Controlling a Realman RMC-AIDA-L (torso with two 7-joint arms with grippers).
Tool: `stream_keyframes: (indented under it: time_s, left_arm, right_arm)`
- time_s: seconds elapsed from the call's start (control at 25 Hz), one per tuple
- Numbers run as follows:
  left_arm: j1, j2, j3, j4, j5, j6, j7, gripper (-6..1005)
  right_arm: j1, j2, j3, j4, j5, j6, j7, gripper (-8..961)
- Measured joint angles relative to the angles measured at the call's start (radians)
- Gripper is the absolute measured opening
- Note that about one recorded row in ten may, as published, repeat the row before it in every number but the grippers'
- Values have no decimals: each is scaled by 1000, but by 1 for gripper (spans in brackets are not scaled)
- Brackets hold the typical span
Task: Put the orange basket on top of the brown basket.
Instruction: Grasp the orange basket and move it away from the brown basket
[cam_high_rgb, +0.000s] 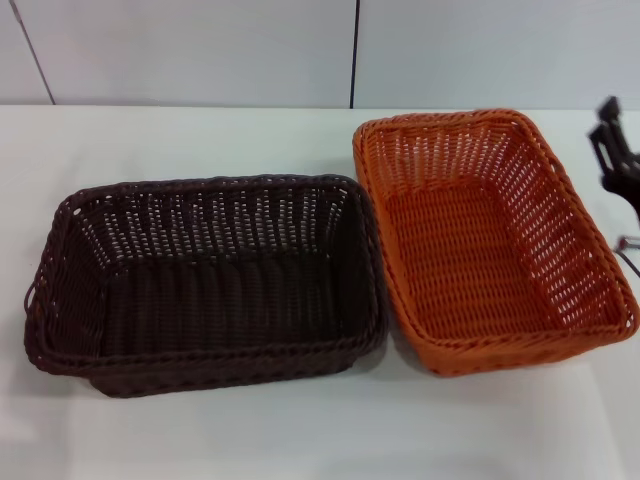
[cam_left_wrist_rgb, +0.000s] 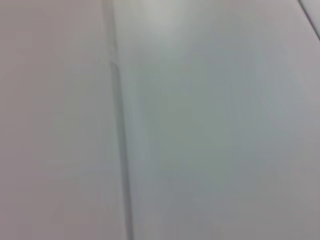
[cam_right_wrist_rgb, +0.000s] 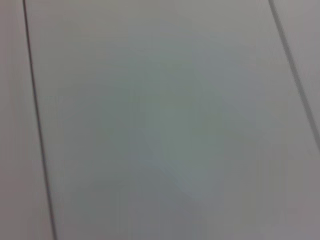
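Note:
The orange basket sits on the white table at the right in the head view, empty, its long side running away from me. The brown basket sits to its left, empty, its long side running across; the two rims nearly touch. My right gripper shows as a dark shape at the right edge of the head view, beside the orange basket's far right rim and apart from it. My left gripper is out of view. Both wrist views show only pale wall panels with seams.
The white table has bare surface in front of both baskets and behind the brown one. A pale panelled wall runs along the table's far edge. A dark cable hangs at the right edge.

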Motion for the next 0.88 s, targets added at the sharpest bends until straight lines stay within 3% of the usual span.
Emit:
stream_keyframes:
  time_s: [0.04, 0.08, 0.12, 0.16, 0.2, 0.24, 0.28, 0.32, 0.4, 0.44, 0.48, 0.6, 0.64, 0.68, 0.72, 0.76, 0.8, 0.84, 0.88]
  left_arm:
    - [0, 0, 0, 0, 0, 0, 0, 674]
    - [10, -5, -16, 148, 61, 193, -126, 674]
    - [10, -5, -16, 148, 61, 193, -126, 674]
    - [7, -6, -28, 279, 84, 326, -178, 674]
    - [7, -4, -41, 394, 83, 402, -181, 674]
    - [13, -5, -67, 493, 76, 417, -192, 674]
    - [13, -5, -67, 493, 76, 417, -192, 674]
    - [15, -8, -81, 540, 76, 419, -201, 674]
    - [15, -11, -102, 616, 73, 422, -220, 674]
    - [12, -12, -108, 681, 66, 422, -239, 674]
    - [12, -12, -108, 681, 66, 422, -239, 674]
    - [6, -11, -109, 741, 39, 422, -251, 674]
    - [1, -11, -109, 763, 20, 418, -251, 674]
    - [1, -11, -109, 763, 20, 418, -251, 674]
    - [-7, -12, -109, 783, 2, 409, -251, 674]
    - [-7, -12, -109, 783, 2, 409, -251, 674]
    - [-11, -12, -109, 790, -3, 403, -251, 674]
    - [-15, -12, -108, 800, -8, 389, -250, 673]
    - [-15, -12, -108, 800, -8, 389, -250, 673]
  right_arm:
    - [10, -24, 14, -66, -9, -96, 1, 654]
    - [13, -38, 19, -98, -13, -142, 2, 654]
    - [17, -65, 26, -159, -23, -206, 2, 653]
    - [17, -65, 26, -159, -23, -206, 2, 653]
    - [17, -97, 39, -238, -39, -304, 2, 653]
    - [16, -148, 79, -377, -69, -475, 2, 652]
    - [13, -174, 113, -461, -90, -589, 1, 652]
    - [13, -174, 113, -461, -90, -589, 1, 651]
    - [0, -201, 218, -624, -140, -855, -6, 651]
    - [-13, -196, 366, -779, -192, -1151, -10, 650]
    - [-13, -196, 366, -779, -192, -1151, -10, 650]
    - [7, -136, 626, -985, -246, -1609, -46, 648]
    - [54, -76, 798, -1089, -252, -1934, -126, 648]
    - [54, -76, 798, -1089, -252, -1934, -126, 648]
    - [120, -23, 964, -1147, -248, -2258, -227, 647]
    - [120, -23, 964, -1147, -248, -2258, -227, 647]
    - [159, -9, 1031, -1165, -246, -2392, -261, 646]
    - [257, -4, 1143, -1181, -243, -2697, -340, 646]
    - [257, -4, 1143, -1181, -243, -2697, -340, 645]
